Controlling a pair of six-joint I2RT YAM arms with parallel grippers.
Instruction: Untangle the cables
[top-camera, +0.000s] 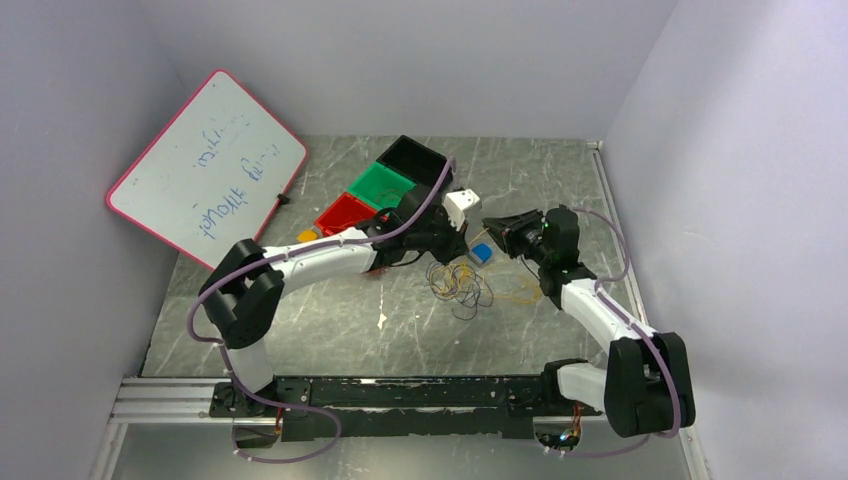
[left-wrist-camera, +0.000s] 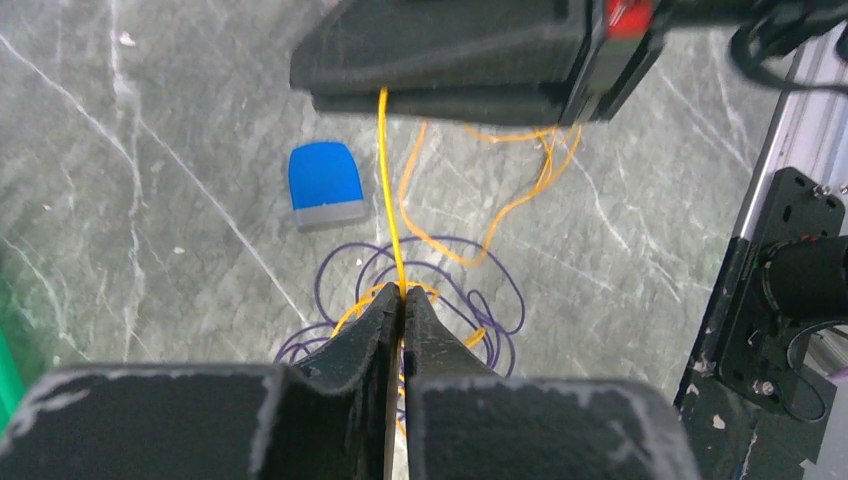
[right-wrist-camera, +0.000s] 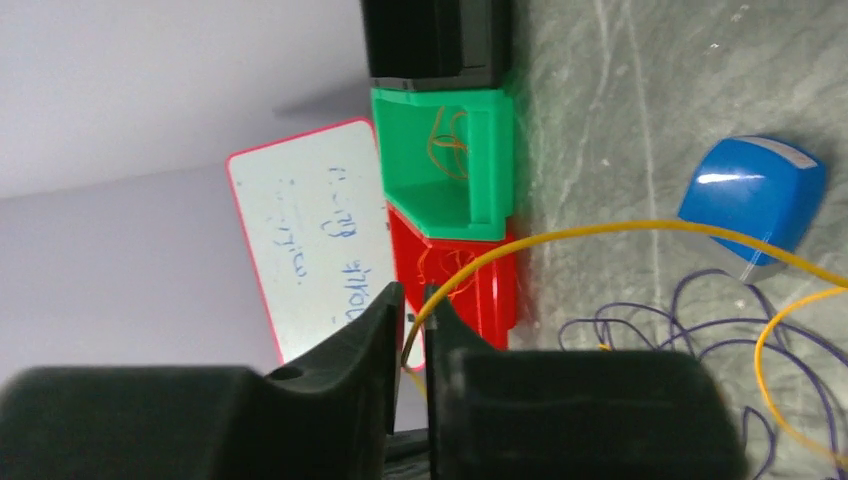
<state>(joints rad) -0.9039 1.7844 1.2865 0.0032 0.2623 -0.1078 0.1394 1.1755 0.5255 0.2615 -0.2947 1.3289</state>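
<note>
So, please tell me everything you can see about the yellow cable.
The yellow cable is a thin, flexible wire. A stretch runs nearly straight between the closed jaws of the left gripper and those of the right gripper. The rest trails in loose curves over the marbled table, crossing the purple cable.

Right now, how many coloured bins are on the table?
3, in one diagonal row: black bin farthest back, green bin in the middle, red bin at the front. None looks hidden.

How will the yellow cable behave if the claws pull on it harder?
Probably floppy: the yellow cable runs straight only between the left claw and right claw, looping loosely elsewhere. Likely light, yet it may drag the purple cable tangled with it.
</note>
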